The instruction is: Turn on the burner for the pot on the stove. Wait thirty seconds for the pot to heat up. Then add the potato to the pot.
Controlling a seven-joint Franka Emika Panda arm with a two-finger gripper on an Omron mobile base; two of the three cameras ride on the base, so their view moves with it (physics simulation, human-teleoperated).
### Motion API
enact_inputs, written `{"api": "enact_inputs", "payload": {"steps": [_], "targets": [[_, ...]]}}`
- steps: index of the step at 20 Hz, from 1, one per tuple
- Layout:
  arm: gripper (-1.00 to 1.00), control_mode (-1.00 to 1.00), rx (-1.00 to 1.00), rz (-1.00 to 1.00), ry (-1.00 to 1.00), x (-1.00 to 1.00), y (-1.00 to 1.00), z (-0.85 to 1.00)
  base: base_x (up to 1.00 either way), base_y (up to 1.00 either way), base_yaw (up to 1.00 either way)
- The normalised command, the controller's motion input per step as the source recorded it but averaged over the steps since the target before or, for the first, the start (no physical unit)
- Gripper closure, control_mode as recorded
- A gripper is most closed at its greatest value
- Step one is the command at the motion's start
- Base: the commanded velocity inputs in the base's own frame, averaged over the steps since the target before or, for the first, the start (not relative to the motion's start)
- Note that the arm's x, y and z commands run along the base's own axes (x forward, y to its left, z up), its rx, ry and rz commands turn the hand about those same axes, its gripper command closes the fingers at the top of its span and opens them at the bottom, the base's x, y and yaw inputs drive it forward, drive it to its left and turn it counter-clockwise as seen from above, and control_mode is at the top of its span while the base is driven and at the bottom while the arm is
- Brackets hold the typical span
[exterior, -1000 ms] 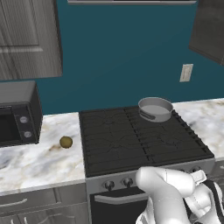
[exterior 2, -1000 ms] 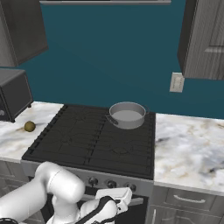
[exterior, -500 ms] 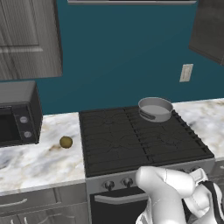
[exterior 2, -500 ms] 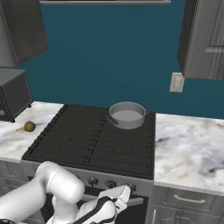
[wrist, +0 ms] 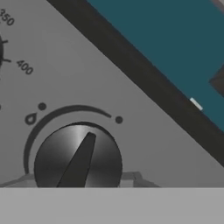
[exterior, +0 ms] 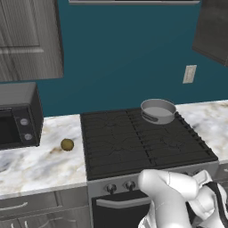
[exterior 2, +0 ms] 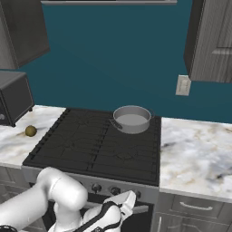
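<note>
Left base view: you are looking at the wide shallow grey metal pot (exterior: pixel 158 110) sitting on the back right burner of the black gas stove (exterior: pixel 142 142). The small olive-brown potato (exterior: pixel 67 144) is lying on the marble counter (exterior: pixel 40 160), between stove and dark microwave (exterior: pixel 18 116).

Right base view: the two-finger gripper (exterior 2: pixel 128 202) is hovering at the stove's grey front panel; I cannot tell you its jaw state.

Hand view: a round metallic knob (wrist: pixel 78 159) is sitting close ahead.
</note>
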Motion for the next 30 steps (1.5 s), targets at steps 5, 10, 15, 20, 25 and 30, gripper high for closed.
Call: {"api": "enact_inputs", "payload": {"steps": [5,10,15,20,25,30], "targets": [[1.0,-1.0,-0.32,0.38,-0.08,-0.62,0.0,1.0,0.0,0.0,0.0],[1.0,-1.0,-0.22,0.22,-0.01,-1.0,0.0,1.0,0.0,0.0,0.0],[1.0,-1.0,-0.16,0.16,-0.13,-0.7,-0.08,0.89,0.0,0.0,0.0],[1.0,-1.0,0.0,0.03,0.0,-0.03,-0.23,0.0,0.0,0.0,0.0],[1.0,-1.0,-0.01,0.0,0.0,0.0,-0.26,-0.01,0.0,0.0,0.0],[1.0,-1.0,0.0,0.0,0.0,-0.01,-0.16,0.0,0.0,0.0,0.0]]}}
